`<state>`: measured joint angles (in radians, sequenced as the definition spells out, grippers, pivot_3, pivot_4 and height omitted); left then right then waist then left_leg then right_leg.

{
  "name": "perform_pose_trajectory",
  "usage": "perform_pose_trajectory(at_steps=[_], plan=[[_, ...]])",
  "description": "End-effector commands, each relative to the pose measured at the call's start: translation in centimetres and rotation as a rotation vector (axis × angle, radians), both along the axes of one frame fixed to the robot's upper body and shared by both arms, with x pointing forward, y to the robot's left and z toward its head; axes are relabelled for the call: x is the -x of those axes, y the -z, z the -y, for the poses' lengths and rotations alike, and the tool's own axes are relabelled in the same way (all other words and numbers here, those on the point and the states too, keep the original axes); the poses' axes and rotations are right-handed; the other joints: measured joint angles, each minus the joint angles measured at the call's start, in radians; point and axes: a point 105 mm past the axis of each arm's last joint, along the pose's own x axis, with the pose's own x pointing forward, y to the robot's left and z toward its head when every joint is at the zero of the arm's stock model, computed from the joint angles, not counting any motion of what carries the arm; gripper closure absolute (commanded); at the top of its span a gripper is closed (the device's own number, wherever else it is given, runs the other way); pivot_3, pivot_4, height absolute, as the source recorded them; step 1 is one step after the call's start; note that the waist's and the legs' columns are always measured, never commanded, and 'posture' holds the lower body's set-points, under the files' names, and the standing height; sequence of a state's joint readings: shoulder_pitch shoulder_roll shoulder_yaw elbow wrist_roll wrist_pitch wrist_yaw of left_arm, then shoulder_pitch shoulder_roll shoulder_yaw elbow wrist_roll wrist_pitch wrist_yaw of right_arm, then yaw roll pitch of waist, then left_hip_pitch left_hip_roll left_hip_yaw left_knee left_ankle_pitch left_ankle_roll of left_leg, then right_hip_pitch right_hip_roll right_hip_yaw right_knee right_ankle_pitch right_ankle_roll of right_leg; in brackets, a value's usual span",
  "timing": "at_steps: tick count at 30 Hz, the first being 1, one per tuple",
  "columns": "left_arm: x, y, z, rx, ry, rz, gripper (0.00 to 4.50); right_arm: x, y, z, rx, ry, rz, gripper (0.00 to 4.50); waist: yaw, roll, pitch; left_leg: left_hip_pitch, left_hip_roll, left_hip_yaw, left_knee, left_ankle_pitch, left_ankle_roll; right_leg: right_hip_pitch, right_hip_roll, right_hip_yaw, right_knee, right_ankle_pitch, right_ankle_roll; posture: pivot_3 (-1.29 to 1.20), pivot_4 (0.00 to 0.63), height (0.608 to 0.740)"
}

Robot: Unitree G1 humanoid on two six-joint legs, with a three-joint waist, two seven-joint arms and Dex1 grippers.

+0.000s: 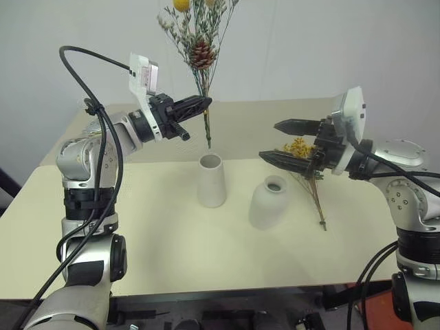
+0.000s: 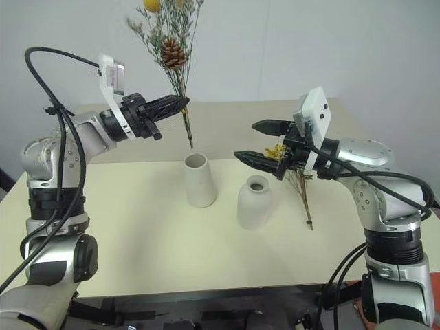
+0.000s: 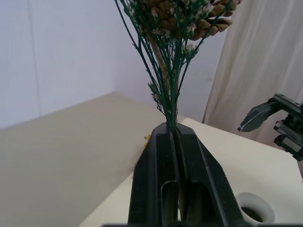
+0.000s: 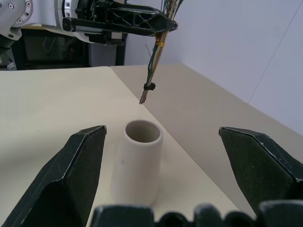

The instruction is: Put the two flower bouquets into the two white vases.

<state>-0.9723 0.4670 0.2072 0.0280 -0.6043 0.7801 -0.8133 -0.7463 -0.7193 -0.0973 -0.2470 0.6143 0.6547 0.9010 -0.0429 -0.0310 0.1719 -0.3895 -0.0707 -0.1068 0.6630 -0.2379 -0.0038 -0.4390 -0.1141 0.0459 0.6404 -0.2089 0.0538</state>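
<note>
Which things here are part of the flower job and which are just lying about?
Part of the job:
- pine cone bouquet, held upright in the shut left claw
- yellow bouquet, lying on the table
- tall vase
- round vase
- open right claw

Just there:
- table
- curtain

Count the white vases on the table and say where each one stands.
2. The tall vase stands near the table's middle, below the stem end of the bouquet held by the left gripper. The rounded vase stands beside it, toward the right gripper.
</note>
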Motion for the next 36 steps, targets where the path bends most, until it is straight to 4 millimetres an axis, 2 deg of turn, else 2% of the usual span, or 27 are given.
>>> perform_pose_trajectory(at_steps=[1, 6, 14, 22, 27, 31, 36], plan=[[1.1, 0.0, 0.2, 0.022, 0.014, 0.099, 4.49, 0.9, -1.4, 0.3, -0.021, -0.004, 0.050, 0.00, 0.001, 0.000, 0.000, 0.000, 0.000, 0.000, 0.000, 0.000, 0.000, 0.000, 0.000, 0.000, 0.000, 0.000, 0.000, 0.00, 0.150, 0.740], [0.9, 1.9, 0.6, 0.006, -0.025, 0.110, 4.49, 1.0, -1.5, 0.3, -0.018, -0.012, 0.049, 0.00, 0.005, 0.000, 0.000, 0.000, 0.000, 0.000, 0.000, 0.000, 0.000, 0.000, 0.000, 0.000, 0.000, 0.000, -0.001, 0.00, 0.150, 0.740], [-0.5, 3.0, 0.4, -0.008, -0.116, 0.098, 4.49, 1.3, -1.6, 0.2, -0.024, -0.024, 0.050, 0.00, 0.005, 0.000, 0.000, 0.000, 0.000, 0.000, 0.000, 0.000, 0.000, 0.001, 0.000, 0.000, 0.000, 0.000, -0.001, 0.00, 0.150, 0.740], [-1.8, 5.1, 0.0, 0.013, -0.145, 0.025, 4.49, 1.6, -1.8, 0.3, -0.038, -0.028, 0.048, 0.00, 0.005, 0.000, 0.000, 0.000, 0.000, 0.000, 0.000, 0.000, 0.000, 0.001, 0.000, 0.000, 0.000, 0.000, -0.001, 0.00, 0.150, 0.740], [-1.8, 6.3, 0.3, -0.004, -0.125, 0.000, 4.49, 1.9, -2.0, 0.4, -0.049, -0.032, 0.043, 0.00, 0.006, 0.000, 0.000, 0.000, 0.000, 0.000, 0.000, 0.000, 0.000, 0.001, 0.000, 0.000, 0.000, 0.000, -0.001, 0.00, 0.150, 0.740], [-1.8, 7.2, 0.6, -0.026, -0.126, -0.027, 3.52, 2.0, -1.8, 0.6, -0.051, -0.025, 0.038, 0.00, 0.006, 0.000, 0.000, 0.001, 0.000, 0.000, 0.000, 0.000, 0.000, 0.001, 0.000, 0.000, 0.000, 0.000, -0.001, 0.00, 0.150, 0.740], [-1.5, 7.0, 0.5, -0.036, -0.131, -0.022, 2.07, 2.1, -1.8, 0.6, -0.054, -0.020, 0.033, 0.00, 0.006, 0.000, 0.000, 0.001, 0.000, 0.000, 0.000, 0.000, 0.000, 0.001, 0.000, 0.000, 0.000, 0.000, -0.001, 0.00, 0.150, 0.740]])
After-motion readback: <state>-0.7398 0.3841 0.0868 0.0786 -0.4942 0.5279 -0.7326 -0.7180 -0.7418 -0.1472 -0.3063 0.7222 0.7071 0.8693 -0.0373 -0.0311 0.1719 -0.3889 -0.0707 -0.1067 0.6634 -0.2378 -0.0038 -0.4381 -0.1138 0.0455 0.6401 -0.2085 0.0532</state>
